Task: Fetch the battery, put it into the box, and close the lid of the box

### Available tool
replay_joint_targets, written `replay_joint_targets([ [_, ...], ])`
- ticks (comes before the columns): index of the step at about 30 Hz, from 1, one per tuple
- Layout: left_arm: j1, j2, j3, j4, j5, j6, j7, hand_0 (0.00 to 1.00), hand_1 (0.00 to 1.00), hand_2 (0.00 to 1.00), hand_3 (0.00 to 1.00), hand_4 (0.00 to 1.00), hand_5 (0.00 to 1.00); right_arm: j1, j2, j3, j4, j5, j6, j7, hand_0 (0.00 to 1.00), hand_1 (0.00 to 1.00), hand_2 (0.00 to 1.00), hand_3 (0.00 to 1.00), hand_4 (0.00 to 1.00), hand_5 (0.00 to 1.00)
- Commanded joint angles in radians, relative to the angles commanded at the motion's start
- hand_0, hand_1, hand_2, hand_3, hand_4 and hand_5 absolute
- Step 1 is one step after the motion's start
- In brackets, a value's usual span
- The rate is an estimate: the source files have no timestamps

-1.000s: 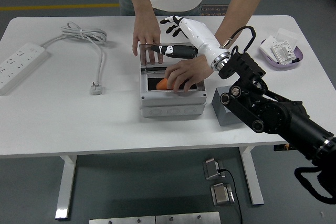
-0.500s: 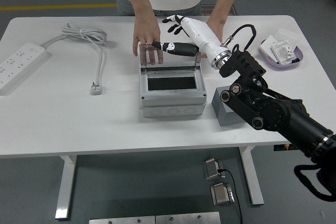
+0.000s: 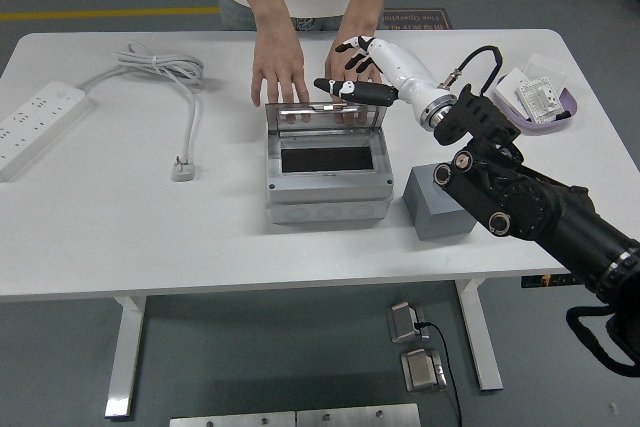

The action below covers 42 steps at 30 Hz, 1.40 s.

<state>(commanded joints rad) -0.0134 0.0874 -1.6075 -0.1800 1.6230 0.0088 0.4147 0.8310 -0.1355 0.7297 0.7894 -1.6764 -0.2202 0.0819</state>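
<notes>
The right hand [image 3: 362,72] has its black fingers [image 3: 350,45] fanned apart and extended, gripping nothing, while its dark thumb [image 3: 345,89] reaches out toward the picture's left, just above the far edge of the raised lid [image 3: 325,116]. Whether the thumb tip actually touches the lid rim cannot be told. Behind the fingers, the white palm and wrist run back to the right into the black jointed arm [image 3: 520,202], which enters from the lower right corner.

The lid is clear with a metal frame, hinged along the far side of the grey box [image 3: 328,175] and tilted open away from the robot. The box sits near the middle of the white table [image 3: 150,237], its long axis running left to right. Its rectangular opening shows only a dark interior; no battery can be seen in it or anywhere on the table.

A person stands at the far side. One hand [image 3: 277,72] lies flat on the table just behind the lid's left part; the other [image 3: 350,65] is partly hidden behind the robot's hand.

A grey block [image 3: 438,212] rests just right of the box. A purple tray [image 3: 560,112] at far right holds white packets [image 3: 540,95]. A white power strip [image 3: 35,127] and its cable [image 3: 175,82] lie at left.
</notes>
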Motion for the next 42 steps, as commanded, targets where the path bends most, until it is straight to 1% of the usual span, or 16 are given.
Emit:
replay_joint_targets([
  [1, 0.000, -0.001, 0.000, 0.000, 0.000, 0.000, 0.000, 0.703, 0.697, 0.727, 0.797, 0.888, 0.582, -0.003, -0.001, -0.003, 0.002, 0.001, 0.001, -0.001, 0.835, 0.704, 0.690, 0.783, 0.998, 0.886],
  [2, 0.000, -0.002, 0.000, 0.000, -0.001, 0.000, 0.000, 0.703, 0.697, 0.727, 0.797, 0.888, 0.581, -0.006, -0.002, -0.006, 0.005, 0.002, 0.001, -0.002, 0.870, 0.728, 0.729, 0.788, 0.998, 0.924],
  [5, 0.000, -0.003, 0.002, 0.000, -0.003, 0.001, -0.002, 0.703, 0.697, 0.727, 0.797, 0.888, 0.581, -0.015, -0.007, -0.017, 0.021, 0.002, 0.001, -0.006, 0.870, 0.728, 0.729, 0.788, 0.998, 0.924],
  [7, 0.001, -0.004, 0.003, 0.000, -0.005, 0.001, -0.002, 0.703, 0.697, 0.727, 0.797, 0.888, 0.581, -0.024, -0.017, -0.027, 0.047, 0.001, 0.001, -0.012, 0.870, 0.728, 0.729, 0.788, 0.998, 0.924],
  [8, 0.001, -0.005, 0.003, 0.000, -0.006, 0.002, -0.003, 0.703, 0.697, 0.727, 0.797, 0.889, 0.581, -0.029, -0.021, -0.031, 0.059, 0.001, 0.000, -0.014, 0.880, 0.734, 0.748, 0.789, 0.998, 0.927],
  [17, 0.008, -0.011, 0.007, 0.000, -0.017, 0.004, -0.003, 0.703, 0.697, 0.727, 0.797, 0.889, 0.582, -0.090, -0.083, -0.078, 0.202, -0.002, 0.006, -0.044, 0.873, 0.735, 0.747, 0.789, 0.998, 0.930],
  [23, 0.009, -0.013, 0.012, 0.000, -0.025, 0.005, -0.007, 0.703, 0.697, 0.727, 0.797, 0.889, 0.582, -0.127, -0.114, -0.099, 0.265, -0.002, 0.015, -0.062, 0.867, 0.733, 0.745, 0.790, 0.998, 0.931],
  [25, 0.009, -0.014, 0.013, 0.000, -0.026, 0.005, -0.008, 0.703, 0.697, 0.727, 0.797, 0.889, 0.582, -0.138, -0.121, -0.097, 0.285, -0.004, 0.016, -0.067, 0.867, 0.733, 0.745, 0.790, 0.998, 0.931],
  [26, 0.009, -0.015, 0.014, 0.000, -0.027, 0.006, -0.009, 0.703, 0.697, 0.726, 0.797, 0.889, 0.583, -0.144, -0.125, -0.094, 0.294, -0.005, 0.016, -0.069, 0.866, 0.725, 0.740, 0.793, 0.998, 0.958],
  [29, 0.009, -0.017, 0.016, 0.000, -0.029, 0.006, -0.013, 0.703, 0.697, 0.726, 0.797, 0.889, 0.583, -0.167, -0.133, -0.076, 0.324, -0.010, 0.014, -0.074, 0.866, 0.725, 0.740, 0.793, 0.998, 0.958],
  [34, 0.011, -0.019, 0.017, 0.000, -0.030, 0.005, -0.014, 0.703, 0.697, 0.726, 0.797, 0.890, 0.584, -0.197, -0.141, -0.058, 0.350, -0.021, 0.017, -0.083, 0.859, 0.721, 0.739, 0.795, 0.998, 0.973],
  [42, 0.014, -0.022, 0.017, 0.000, -0.029, 0.005, -0.014, 0.703, 0.696, 0.726, 0.796, 0.891, 0.584, -0.217, -0.140, -0.038, 0.368, -0.038, 0.025, -0.097, 0.854, 0.720, 0.738, 0.795, 0.998, 0.976],
])
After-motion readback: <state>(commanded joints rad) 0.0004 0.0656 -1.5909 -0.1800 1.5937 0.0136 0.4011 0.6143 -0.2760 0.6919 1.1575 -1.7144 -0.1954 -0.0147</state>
